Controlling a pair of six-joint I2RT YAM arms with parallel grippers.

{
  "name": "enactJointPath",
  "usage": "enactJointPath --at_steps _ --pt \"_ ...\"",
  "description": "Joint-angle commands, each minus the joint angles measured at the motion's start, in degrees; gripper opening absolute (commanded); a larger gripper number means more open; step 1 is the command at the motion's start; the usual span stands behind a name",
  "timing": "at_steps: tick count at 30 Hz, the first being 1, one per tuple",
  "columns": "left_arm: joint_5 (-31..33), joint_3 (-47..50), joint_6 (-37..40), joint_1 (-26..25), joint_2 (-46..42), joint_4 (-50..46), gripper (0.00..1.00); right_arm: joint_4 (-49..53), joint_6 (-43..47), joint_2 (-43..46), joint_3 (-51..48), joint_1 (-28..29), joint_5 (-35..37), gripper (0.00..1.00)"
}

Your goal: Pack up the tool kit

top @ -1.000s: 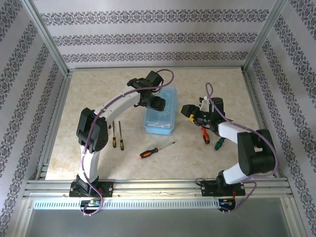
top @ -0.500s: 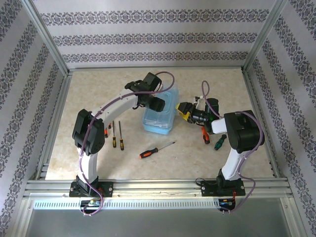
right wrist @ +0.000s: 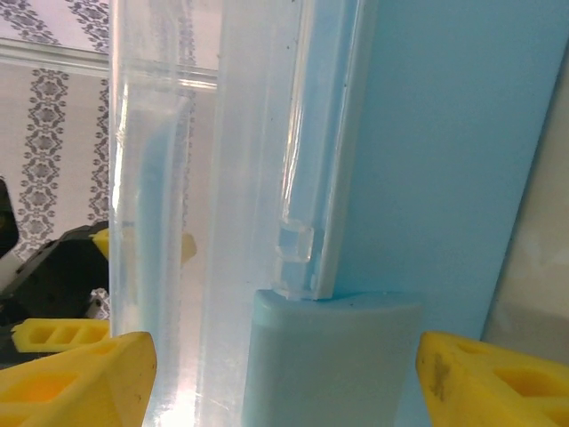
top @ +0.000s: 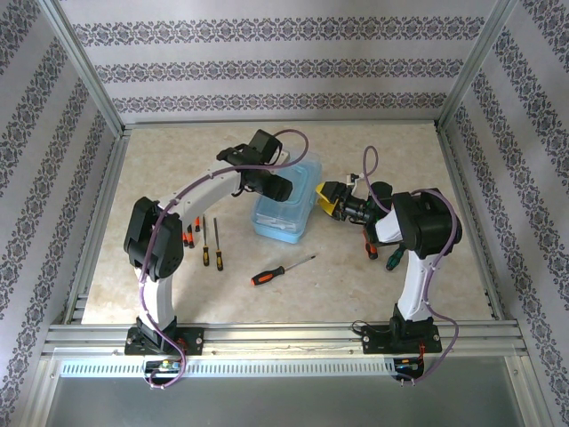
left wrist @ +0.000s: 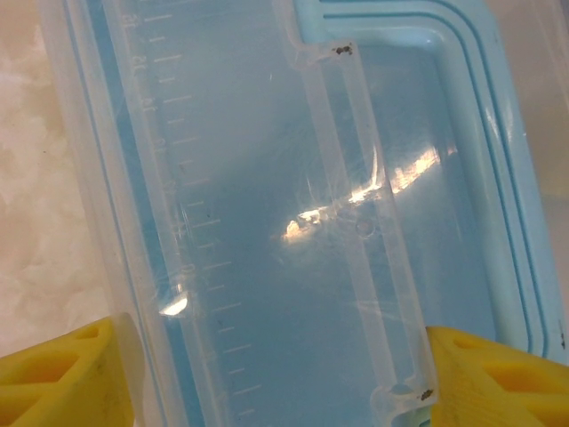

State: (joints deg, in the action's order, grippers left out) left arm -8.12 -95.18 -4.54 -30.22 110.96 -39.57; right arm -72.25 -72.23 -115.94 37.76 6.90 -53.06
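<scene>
Change, left: the left gripper (left wrist: 276, 391) has drawn slightly back and left over the case's left edge in the last second.
Change, right: the right gripper (right wrist: 289, 382) has swung left, and its elbow has folded in, until it stands at the case's right end.
Meaning for task: both arms now bracket the case. Judged step: steadying or opening it. All tools in view lie outside it, so packing has not begun.
Left tools: several slim screwdrivers with orange-and-black or yellow-and-black handles (top: 204, 253) and thin steel shafts lie side by side on the table, left of the case.
Left gripper state: jaws spread wide, with yellow ribbed fingers on either side of the clear lid panel. Contact cannot be confirmed.
Case: translucent light-blue plastic tool case (top: 286, 213), at table centre. It is rectangular with rounded corners. The glossy clear lid carries moulded ruler marks and a raised rib.
Centre tool: red-handled screwdriver (top: 267, 277), lying diagonally near the case.
Right gripper state: jaws wide, straddling the opaque pale-blue end latch.
Right tools: green-handled and orange-handled screwdrivers (top: 393, 258), partly under the right arm.
Surface: beige marbled matt tabletop (top: 400, 160).
</scene>
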Motion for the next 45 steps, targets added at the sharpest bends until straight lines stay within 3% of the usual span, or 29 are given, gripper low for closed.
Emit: enactJointPath --at_steps 1,20,35,45 --pt "0.63 1.31 4.01 1.57 2.24 -2.04 0.33 -7.12 -2.74 -1.40 -0.23 0.56 -1.51 0.77" --pt "-4.60 -0.89 0.98 2.61 7.38 -4.15 0.35 -7.20 -3.81 -4.52 -0.07 3.45 2.52 0.79" --pt "-5.89 -1.16 1.23 2.62 7.61 -4.71 0.36 -7.20 -7.69 0.96 3.22 5.33 -2.84 0.80" --pt "-9.24 -1.06 1.61 2.61 7.70 -4.70 0.35 -7.29 -9.12 -0.29 5.71 5.14 -4.12 0.80"
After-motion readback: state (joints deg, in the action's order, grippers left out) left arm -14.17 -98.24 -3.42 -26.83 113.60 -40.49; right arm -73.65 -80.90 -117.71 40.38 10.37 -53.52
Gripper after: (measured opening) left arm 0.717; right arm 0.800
